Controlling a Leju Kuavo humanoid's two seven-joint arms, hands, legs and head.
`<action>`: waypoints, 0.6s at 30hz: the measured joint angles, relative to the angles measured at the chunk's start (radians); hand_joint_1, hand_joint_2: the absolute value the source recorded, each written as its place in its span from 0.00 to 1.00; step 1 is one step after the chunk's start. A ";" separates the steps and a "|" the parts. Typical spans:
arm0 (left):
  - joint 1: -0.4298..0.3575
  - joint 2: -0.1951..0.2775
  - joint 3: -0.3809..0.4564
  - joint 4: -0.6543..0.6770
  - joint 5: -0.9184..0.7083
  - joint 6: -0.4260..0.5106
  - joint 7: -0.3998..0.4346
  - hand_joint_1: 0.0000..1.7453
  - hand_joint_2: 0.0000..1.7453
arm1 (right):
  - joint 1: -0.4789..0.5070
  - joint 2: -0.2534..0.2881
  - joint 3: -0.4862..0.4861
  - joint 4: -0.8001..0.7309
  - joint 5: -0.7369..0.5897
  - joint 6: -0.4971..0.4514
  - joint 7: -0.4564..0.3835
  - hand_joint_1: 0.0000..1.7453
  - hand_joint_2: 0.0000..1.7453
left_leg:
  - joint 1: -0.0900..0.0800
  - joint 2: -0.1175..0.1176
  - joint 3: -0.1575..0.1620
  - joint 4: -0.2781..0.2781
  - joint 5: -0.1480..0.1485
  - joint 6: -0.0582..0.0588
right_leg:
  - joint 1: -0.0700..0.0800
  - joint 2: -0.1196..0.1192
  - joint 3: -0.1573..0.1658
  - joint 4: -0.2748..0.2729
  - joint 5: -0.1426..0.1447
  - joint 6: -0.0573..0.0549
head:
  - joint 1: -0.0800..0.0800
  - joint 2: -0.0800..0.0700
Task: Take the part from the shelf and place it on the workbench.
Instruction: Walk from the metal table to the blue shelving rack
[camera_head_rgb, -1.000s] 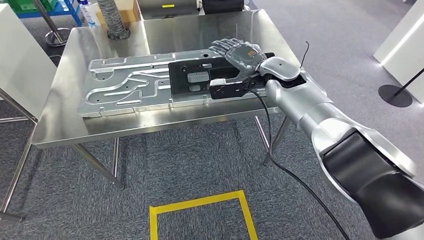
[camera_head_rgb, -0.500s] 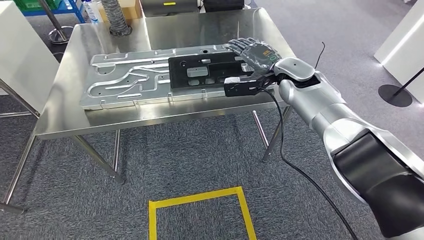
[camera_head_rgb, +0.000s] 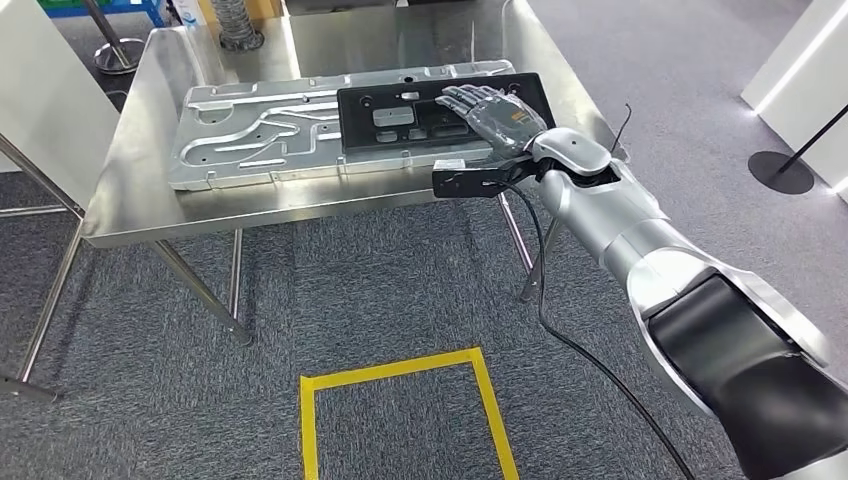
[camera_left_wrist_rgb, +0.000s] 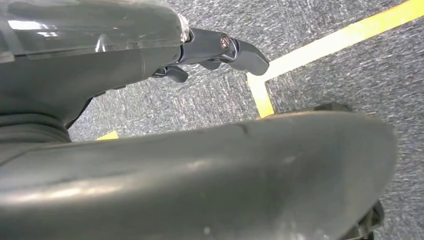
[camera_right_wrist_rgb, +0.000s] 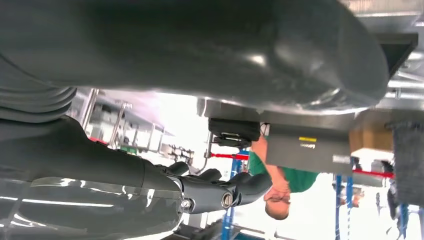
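Right robot hand (camera_head_rgb: 492, 115) drawn back, fingers spread above black part (camera_head_rgb: 400, 118), workbench (camera_head_rgb: 130, 200), "Lenovo" legible on a dark box

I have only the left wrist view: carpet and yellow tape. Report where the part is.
Observer: In the head view, the black part lies flat on a silver plate on the steel workbench.
Operator: Give me the right hand.
Observer: The right hand is over the part's right end, fingers stretched out, gripping nothing. I cannot tell whether it touches the part.
Operator: Check for anyone nearby.
Observer: In the right wrist view, a person in a green shirt is beyond the workbench.
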 joint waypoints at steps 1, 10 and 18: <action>0.002 0.000 0.002 0.000 0.002 0.002 -0.002 0.00 0.00 | 0.005 0.001 -0.014 0.003 -0.014 0.000 0.002 0.00 0.00 | 0.001 0.000 -0.001 -0.002 0.008 -0.006 | 0.003 0.002 0.002 -0.010 0.002 -0.009 | 0.000 0.000; 0.037 0.004 0.024 0.000 0.015 0.014 -0.001 0.00 0.00 | 0.296 -0.002 -0.326 0.076 -0.370 -0.159 -0.050 0.00 0.00 | 0.004 -0.002 -0.043 0.293 -0.178 -0.002 | 0.020 0.008 -0.077 -0.021 0.091 -0.051 | 0.000 0.000; 0.040 0.016 0.026 0.000 0.005 0.025 0.026 0.00 0.00 | 0.815 0.001 -0.680 0.183 -0.607 -0.272 0.125 0.00 0.00 | -0.011 -0.013 0.195 -0.047 -0.147 0.029 | 0.019 -0.004 -0.110 -0.030 0.135 -0.022 | 0.000 0.000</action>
